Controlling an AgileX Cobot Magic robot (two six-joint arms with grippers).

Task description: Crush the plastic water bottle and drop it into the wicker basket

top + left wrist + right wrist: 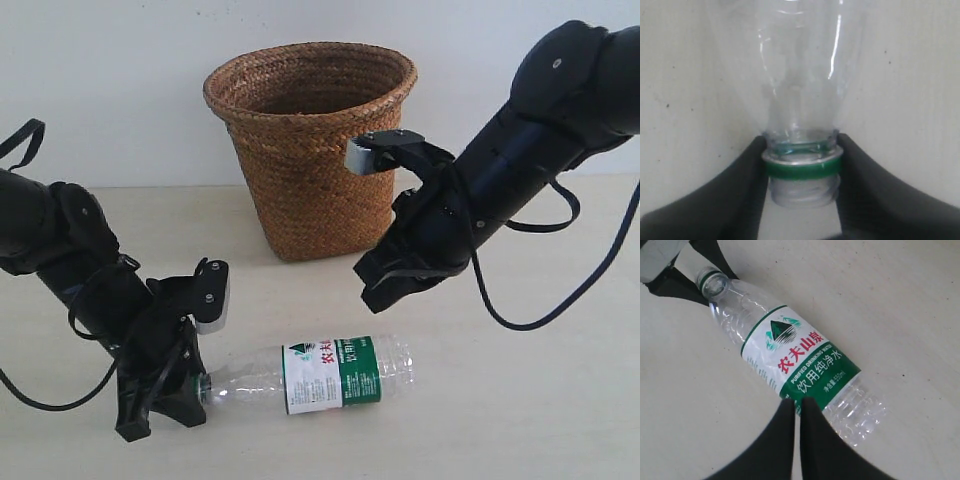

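Observation:
The plastic water bottle (pixel 330 375) lies on its side on the table, uncrushed, its green-and-white label facing up. My left gripper (pixel 195 385) is shut on its neck. In the left wrist view the two black fingers press against the green ring of the bottle (pixel 800 75), and the threaded mouth shows bare, with no cap on it. My right gripper (pixel 375 285) hangs above the bottle's far half, shut and holding nothing. In its wrist view, the right gripper (pixel 796 402) has its tips over the label's edge on the bottle (pixel 795 350). The wicker basket (pixel 310 190) stands upright behind.
The pale table (pixel 520 400) stretches out around the bottle and a white wall rises behind the basket. Black cables loop from both arms, one (pixel 560 290) sagging low at the right.

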